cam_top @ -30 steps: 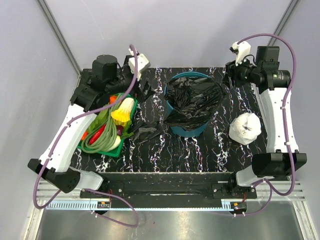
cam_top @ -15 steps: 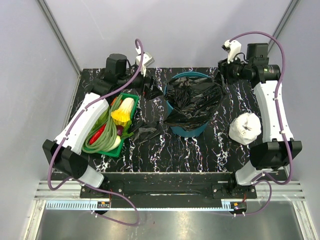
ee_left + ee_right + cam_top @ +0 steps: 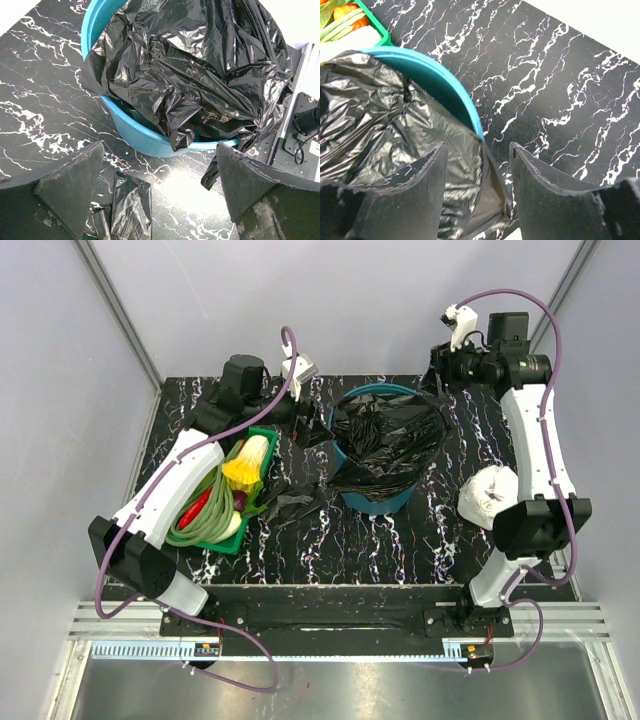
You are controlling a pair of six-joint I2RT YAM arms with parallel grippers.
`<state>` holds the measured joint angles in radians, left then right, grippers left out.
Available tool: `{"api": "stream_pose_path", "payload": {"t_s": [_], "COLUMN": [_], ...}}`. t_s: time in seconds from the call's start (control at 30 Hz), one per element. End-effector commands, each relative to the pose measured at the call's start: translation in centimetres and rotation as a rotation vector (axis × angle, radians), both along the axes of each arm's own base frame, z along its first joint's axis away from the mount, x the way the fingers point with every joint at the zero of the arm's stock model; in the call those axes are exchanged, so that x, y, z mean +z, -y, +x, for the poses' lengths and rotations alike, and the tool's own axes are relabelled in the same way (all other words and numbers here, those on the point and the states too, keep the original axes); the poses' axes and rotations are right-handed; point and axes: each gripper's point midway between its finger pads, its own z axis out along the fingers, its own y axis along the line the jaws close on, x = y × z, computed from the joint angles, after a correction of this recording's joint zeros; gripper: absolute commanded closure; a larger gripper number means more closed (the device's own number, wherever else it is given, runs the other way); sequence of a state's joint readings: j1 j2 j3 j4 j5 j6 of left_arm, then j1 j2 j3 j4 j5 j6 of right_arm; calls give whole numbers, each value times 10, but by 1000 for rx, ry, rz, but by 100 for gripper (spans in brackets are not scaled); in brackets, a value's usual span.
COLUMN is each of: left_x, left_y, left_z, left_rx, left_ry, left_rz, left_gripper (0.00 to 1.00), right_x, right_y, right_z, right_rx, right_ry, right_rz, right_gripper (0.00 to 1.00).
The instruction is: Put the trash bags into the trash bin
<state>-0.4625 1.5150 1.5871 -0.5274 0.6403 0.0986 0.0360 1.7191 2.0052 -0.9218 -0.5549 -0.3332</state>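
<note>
Both arms have swung in toward the round teal plastic bin (image 3: 378, 502), which stands mid-tabletop (image 3: 400, 540) near the far edge. The left gripper (image 3: 157, 147) gapes empty beside it. The right gripper (image 3: 477, 146) is parted in the air, clear of the crinkly black film bag (image 3: 390, 440) draped over the rim. A small folded black bag (image 3: 290, 505) lies left of the bin.

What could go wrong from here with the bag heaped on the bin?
1. The large bag is piled above the rim of the trash bin and hangs over its side; a push may spill it or tip the bin.
2. The open right end effector is clear of the film at the rim; closing here may grip nothing.
3. The small folded bag lies on the table by the vegetable tray; it could get missed.
</note>
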Motion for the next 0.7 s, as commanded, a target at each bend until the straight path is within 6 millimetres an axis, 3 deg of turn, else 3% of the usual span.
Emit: {"api": "stream_pose_path", "payload": {"t_s": [0.0,0.33,0.67], "left_x": [10,-6,-7], "left_y": [4,18,26], "left_z": [2,-17,-14], "left_rx": [-13,-113,-163], "left_ry": [24,-77,-92], "left_rz": [-44,-110,-124], "left_gripper": [1,1,1], "right_x": [15,18,-9], "right_y": [-14,-40,-63], "right_z": [24,55,57], "right_rx": [26,107,201], "right_ry": [56,23,-35], "right_rz": [62,187,80], "right_gripper": [42,41,40]}}
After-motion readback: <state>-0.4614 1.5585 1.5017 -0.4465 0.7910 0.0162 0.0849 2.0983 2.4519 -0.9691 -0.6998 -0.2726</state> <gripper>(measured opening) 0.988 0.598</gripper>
